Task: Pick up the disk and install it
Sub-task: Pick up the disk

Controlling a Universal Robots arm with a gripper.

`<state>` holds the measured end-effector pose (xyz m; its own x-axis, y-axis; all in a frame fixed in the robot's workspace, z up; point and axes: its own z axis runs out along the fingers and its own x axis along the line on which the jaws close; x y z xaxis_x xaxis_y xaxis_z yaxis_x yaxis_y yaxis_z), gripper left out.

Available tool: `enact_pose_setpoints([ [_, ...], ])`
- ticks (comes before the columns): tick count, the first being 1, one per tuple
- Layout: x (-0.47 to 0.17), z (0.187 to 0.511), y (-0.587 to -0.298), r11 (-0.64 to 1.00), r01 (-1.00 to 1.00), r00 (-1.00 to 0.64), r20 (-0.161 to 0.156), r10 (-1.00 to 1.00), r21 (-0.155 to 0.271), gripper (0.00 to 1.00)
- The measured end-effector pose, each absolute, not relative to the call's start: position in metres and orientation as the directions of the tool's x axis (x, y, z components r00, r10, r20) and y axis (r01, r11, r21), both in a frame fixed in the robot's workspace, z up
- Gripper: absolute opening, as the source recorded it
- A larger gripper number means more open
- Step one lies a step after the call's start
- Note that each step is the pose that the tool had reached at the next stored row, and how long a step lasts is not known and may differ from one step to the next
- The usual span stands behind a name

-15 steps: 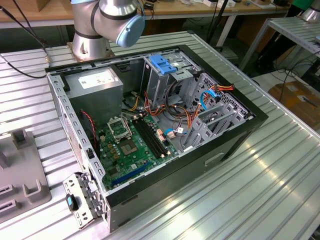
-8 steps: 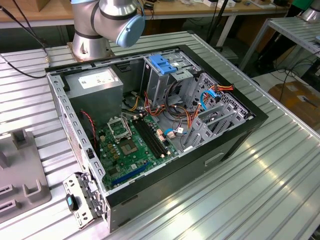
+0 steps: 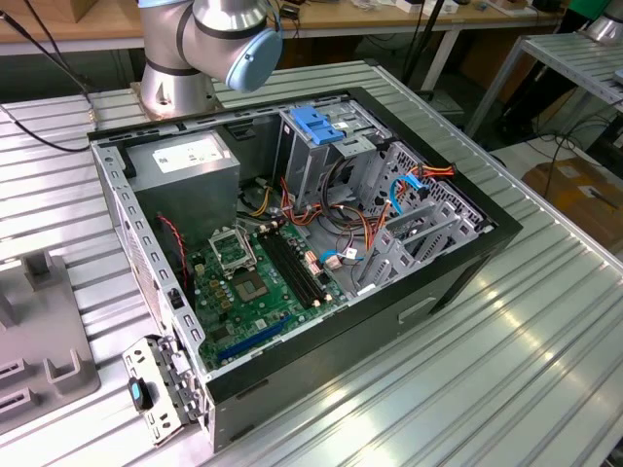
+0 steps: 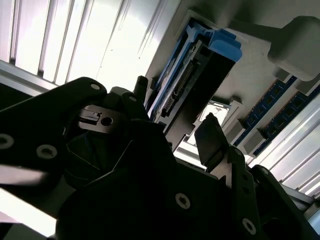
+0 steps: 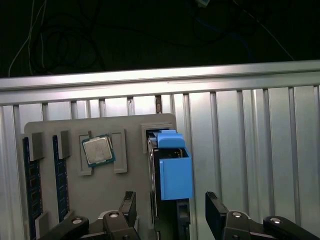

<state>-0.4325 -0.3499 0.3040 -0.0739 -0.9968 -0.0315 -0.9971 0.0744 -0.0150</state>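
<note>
The disk (image 5: pixel 172 170) stands on edge in a slot of a grey holder plate (image 5: pixel 100 192), its blue plastic rail facing the camera. In the second wrist view the disk (image 4: pixel 197 75) shows its dark edge and blue rail end. My gripper (image 5: pixel 172 214) is open just above it, with one black finger (image 5: pixel 129 206) on one side of the disk and the other finger (image 5: pixel 216 214) on the far side. Neither finger touches the disk. In the second wrist view my gripper (image 4: pixel 175 117) straddles the disk in the same way.
The holder plate also carries a processor chip (image 5: pixel 98 150) and blue memory sticks (image 5: pixel 30 185), and it lies on a ribbed aluminium table (image 5: pixel 250 150). The exterior view shows the open computer case (image 3: pixel 428 292), its blue-topped drive cage (image 3: pixel 321 126), grey power supply (image 3: pixel 185 161) and motherboard (image 3: pixel 253 282).
</note>
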Motion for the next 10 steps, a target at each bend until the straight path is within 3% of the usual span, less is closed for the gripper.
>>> enact_pose_setpoints([
  [2, -0.4325, 0.3040, -0.3499, 0.074, -0.997, -0.074, -0.032, -0.997, -0.015, 0.58],
  [10, -0.4325, 0.3070, -0.3500, 0.074, -0.997, -0.074, -0.032, -0.997, -0.015, 0.58],
])
